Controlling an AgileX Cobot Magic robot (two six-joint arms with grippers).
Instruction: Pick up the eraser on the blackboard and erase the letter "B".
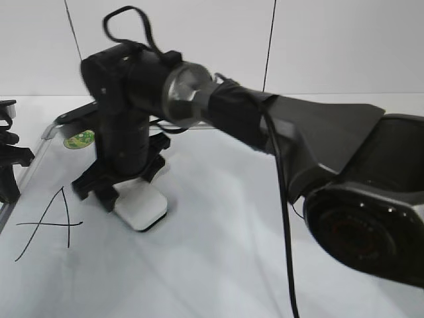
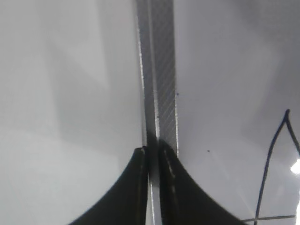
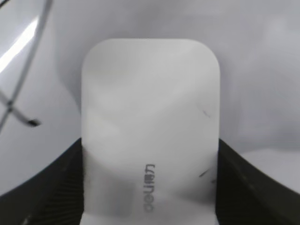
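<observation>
A white wall backs the blackboard (image 1: 218,252). I see my right gripper (image 1: 126,182) with jaws clamped on the eraser (image 1: 140,205), pressed beside the "A" (image 1: 50,222). My left gripper (image 2: 153,154) has its jaws together over the frame (image 2: 161,70).

A robot test bench in a lab or plain office room: a bare white panelled wall (image 1: 331,40) with thin dark seams stands behind a white desk (image 1: 397,103), on which a metal-framed blackboard (image 1: 218,252) lies flat beneath a black robot arm (image 1: 318,139).
</observation>
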